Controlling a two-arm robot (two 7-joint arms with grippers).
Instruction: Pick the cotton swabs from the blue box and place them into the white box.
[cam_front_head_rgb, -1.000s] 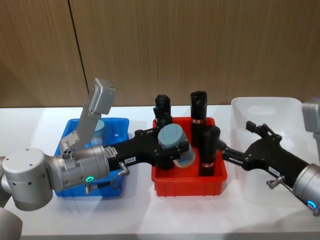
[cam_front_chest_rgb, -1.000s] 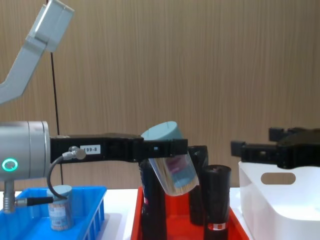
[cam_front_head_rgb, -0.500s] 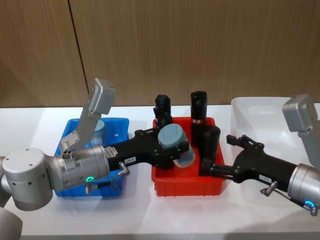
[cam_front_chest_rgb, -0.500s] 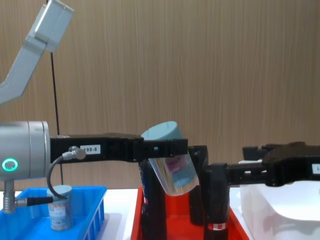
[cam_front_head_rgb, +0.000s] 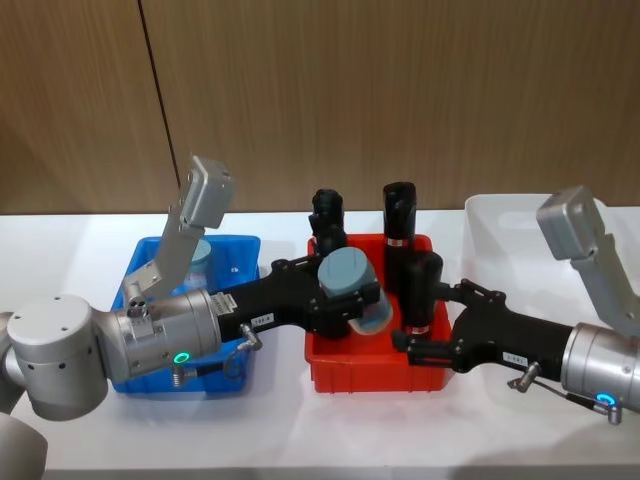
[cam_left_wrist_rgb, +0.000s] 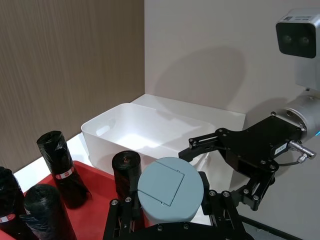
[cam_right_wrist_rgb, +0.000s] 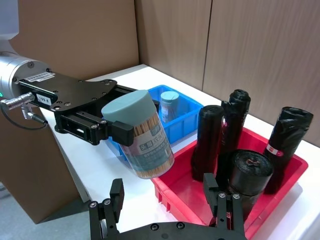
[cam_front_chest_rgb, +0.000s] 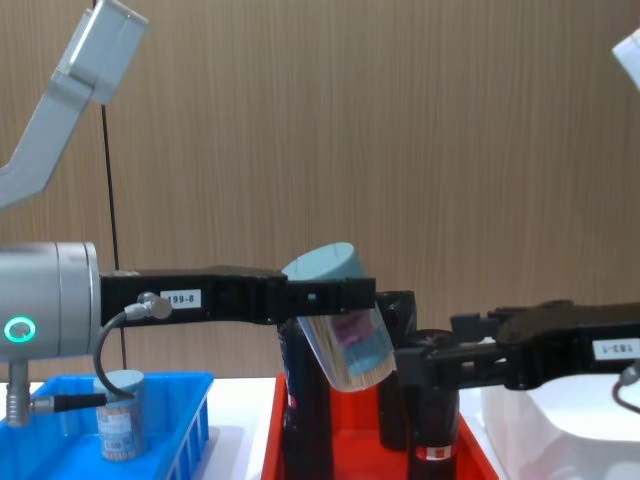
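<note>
My left gripper (cam_front_head_rgb: 348, 298) is shut on a tub of cotton swabs (cam_front_head_rgb: 344, 273) with a dusty-blue lid, holding it tilted above the red tray (cam_front_head_rgb: 370, 376). From the side, the tub (cam_front_chest_rgb: 342, 325) hangs clear of the tray. My right gripper (cam_front_head_rgb: 436, 320) is open just right of the tub, its fingers (cam_right_wrist_rgb: 116, 199) spread and holding nothing. A second tub of cotton swabs (cam_front_head_rgb: 197, 256) stands in the blue box (cam_front_head_rgb: 236, 248) at the left. The white box (cam_front_head_rgb: 520, 215) sits at the right, behind the right arm.
Several tall black wrapped rolls (cam_front_head_rgb: 398, 215) stand upright in the red tray between the two boxes, close under and behind both grippers. The table's white top (cam_front_head_rgb: 300, 425) runs along the front.
My right gripper has swung left from over the white box to beside the held tub, above the red tray. The left gripper and its tub have stayed still.
</note>
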